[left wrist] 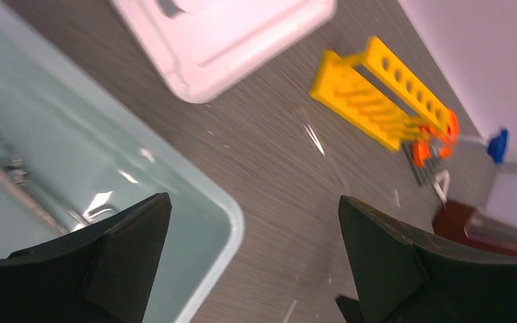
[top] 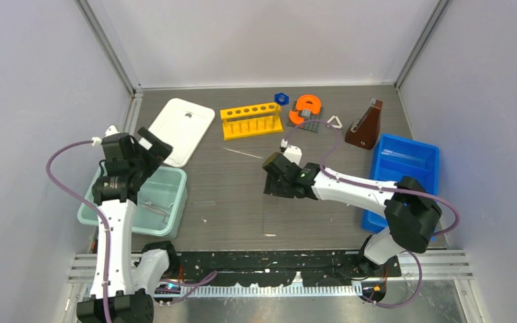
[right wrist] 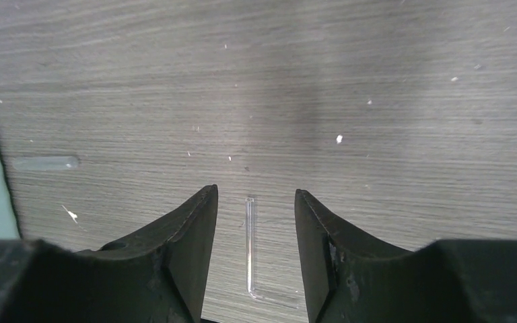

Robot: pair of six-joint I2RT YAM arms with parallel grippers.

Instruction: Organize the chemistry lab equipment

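Item: thin clear rod (right wrist: 250, 245) (faint, hard to trace) between parted jaws of my right gripper (right wrist: 256, 190); left gripper (left wrist: 254, 197) spread wide.

Orange horseshoe piece (top: 299, 116) is sitting on grey base (top: 312, 125); white lid (top: 183, 128) is lying just beside pale green bin (top: 183, 198).

Both the left arm (top: 118, 229) and the right arm (top: 350, 190) have white link shells with black motor housings at the joints. The left gripper (left wrist: 252, 202) and right gripper (right wrist: 256, 195) each carry two matte black, wedge-shaped fingers (right wrist: 188, 256) narrowing to blunt tips. A mauve cable (top: 60, 182) runs from a white plug just behind each wrist and loops back toward the base; small green spot behind the right wrist.
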